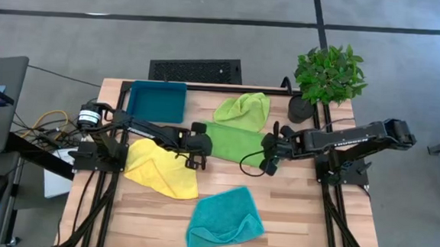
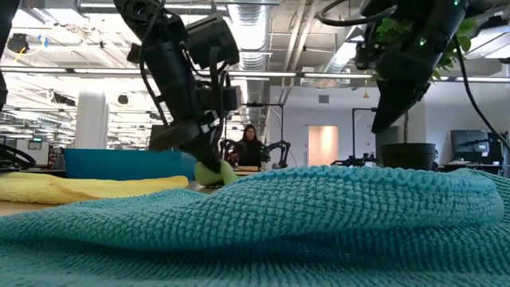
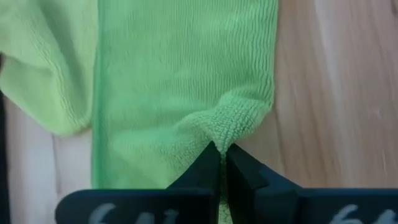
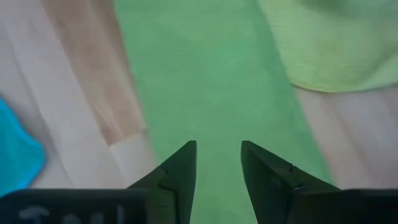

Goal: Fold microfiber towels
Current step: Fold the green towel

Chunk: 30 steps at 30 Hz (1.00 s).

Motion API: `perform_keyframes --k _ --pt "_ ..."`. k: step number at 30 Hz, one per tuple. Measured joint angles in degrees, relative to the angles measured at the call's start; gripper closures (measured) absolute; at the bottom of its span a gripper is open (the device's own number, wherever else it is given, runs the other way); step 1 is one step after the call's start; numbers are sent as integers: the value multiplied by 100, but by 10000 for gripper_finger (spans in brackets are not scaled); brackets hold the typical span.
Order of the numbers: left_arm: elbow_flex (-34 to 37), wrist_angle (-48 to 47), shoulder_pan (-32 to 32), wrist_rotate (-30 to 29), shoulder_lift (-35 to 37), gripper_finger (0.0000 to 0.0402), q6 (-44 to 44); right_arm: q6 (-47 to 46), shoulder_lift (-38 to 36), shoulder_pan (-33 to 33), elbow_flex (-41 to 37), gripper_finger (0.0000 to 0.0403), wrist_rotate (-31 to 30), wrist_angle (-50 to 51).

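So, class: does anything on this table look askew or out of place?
Three towels lie rumpled, not flat: yellow, teal and the far lime one. The middle green towel lies flat, its edge pinched by the left gripper.

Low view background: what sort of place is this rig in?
Probably a large open lab or industrial workspace: exposed ceiling ducts and pipes, a person seated at a far bench, and another robot arm beyond the wooden table.
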<state>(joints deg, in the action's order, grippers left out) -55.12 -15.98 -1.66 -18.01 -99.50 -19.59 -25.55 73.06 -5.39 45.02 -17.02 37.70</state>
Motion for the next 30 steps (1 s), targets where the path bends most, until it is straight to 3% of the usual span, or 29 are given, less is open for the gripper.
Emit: perform_keyframes --k 6,13,30 --pt "-266 61 76 355 2 401 -727 -7 96 156 -309 267 344 -360" --pt "-329 776 78 548 2 401 -1349 -102 448 329 -553 275 478 -495" --pt "-329 1943 78 804 2 401 -2252 -101 1591 479 -547 276 593 -906"
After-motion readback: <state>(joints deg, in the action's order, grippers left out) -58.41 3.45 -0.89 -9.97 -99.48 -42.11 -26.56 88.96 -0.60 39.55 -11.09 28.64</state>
